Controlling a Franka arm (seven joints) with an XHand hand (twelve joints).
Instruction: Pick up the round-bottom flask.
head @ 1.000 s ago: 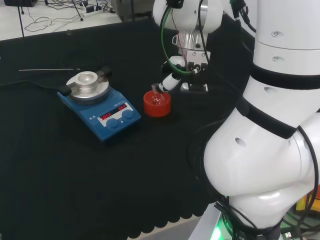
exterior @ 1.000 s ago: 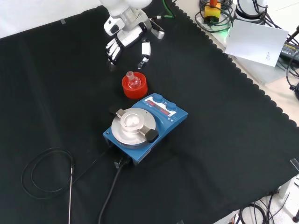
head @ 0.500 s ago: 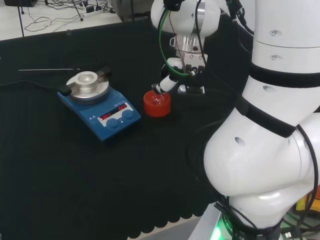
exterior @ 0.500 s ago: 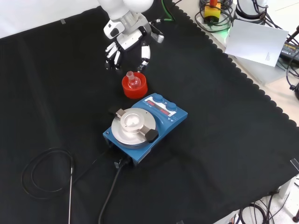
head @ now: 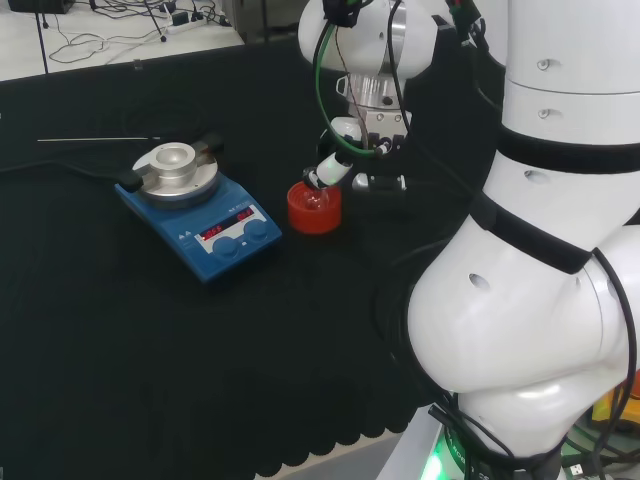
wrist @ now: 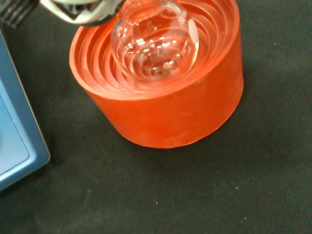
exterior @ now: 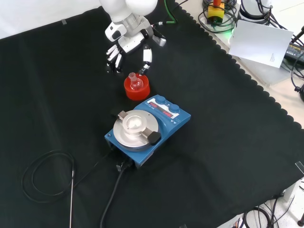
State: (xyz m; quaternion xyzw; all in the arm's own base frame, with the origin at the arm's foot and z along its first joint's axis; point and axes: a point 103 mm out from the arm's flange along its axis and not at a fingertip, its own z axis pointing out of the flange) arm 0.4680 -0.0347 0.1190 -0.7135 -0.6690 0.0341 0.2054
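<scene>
Hand (exterior: 129, 44) nearer clear flask (wrist: 155, 41)

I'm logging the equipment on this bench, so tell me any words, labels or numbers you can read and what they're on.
Blue hotplate stirrer: two red lit displays and small white print on its front panel, too small to read.
White sheet beside the cloth: a faint mark, unreadable.
Red ribbed stand and round-bottom flask: no text.
</scene>
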